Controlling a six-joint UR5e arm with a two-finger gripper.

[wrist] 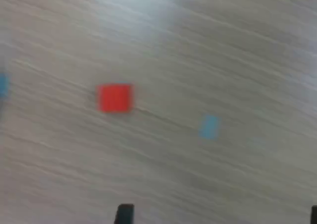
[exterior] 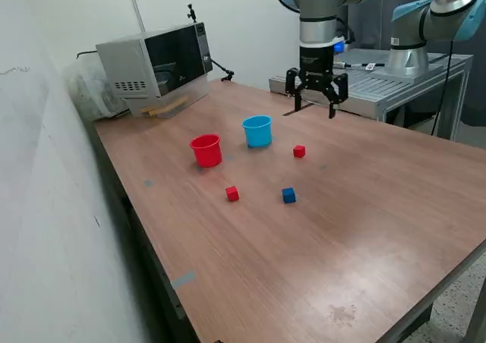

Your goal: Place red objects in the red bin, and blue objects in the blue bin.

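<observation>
Nearest the camera: a bare stretch of the wooden table [exterior: 319, 267], then a blue cube [exterior: 288, 196] and a red cube [exterior: 232, 194] resting near each other.
Further back: a second red cube [exterior: 299, 152], alone, on the exterior view's right of the cups.
Cups: the red cup [exterior: 206, 150] and the light blue cup [exterior: 257, 131] stand upright, side by side, not touching.
My pincer [exterior: 317, 99]: high above the table beyond the blue cup, fingers spread apart, holding nothing.
Wrist view: the further red cube [wrist: 115, 97] shows below me, off centre, beside a pale blue patch [wrist: 209, 126] on the wood.
Step in hand, as I judge it: none of the cubes in view is in a cup, and this red cube looks the likeliest first pick.
Doing it well: centre the cube between my fingers, square them to its flat sides, lower straight, close gently.
Hard to make out: the wrist picture is smeared; only dark finger stubs show at its edge.
Hidden: I see just one blue cube; the cup insides are not visible.
Background: a microwave [exterior: 156, 58] at the far edge.
</observation>
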